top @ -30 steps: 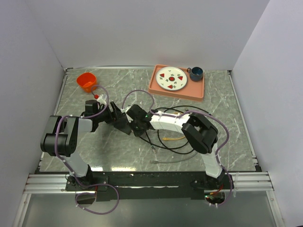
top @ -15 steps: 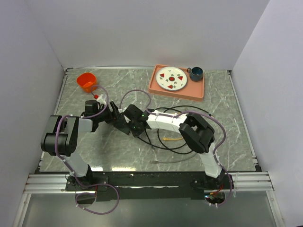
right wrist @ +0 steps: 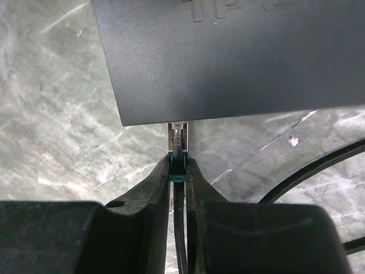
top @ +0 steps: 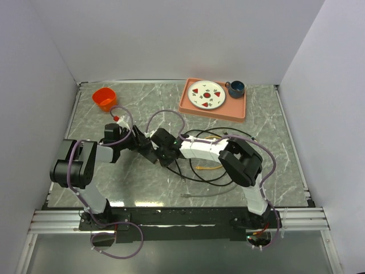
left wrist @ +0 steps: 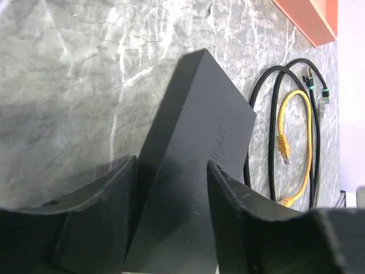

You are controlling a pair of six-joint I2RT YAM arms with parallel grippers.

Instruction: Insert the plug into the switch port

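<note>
Narrowed since a second ago: left tool is closing in on the black box, and the plug is held at the box edge.
Left tool was spread wide before; both fingers are now seen astride the box, still closing, so the box is not yet clamped and braced on the worktop for the push. Right tool is unchanged, pressed together and pinching the plug by its teal boot, with the black cable trailing back. The plug tip is tucked under the box's narrow side. The switch port is hidden there, so seating cannot be told. In the top view the left wrist is shifted slightly toward the bases, and the right elbow is swung back out after tucking in.
</note>
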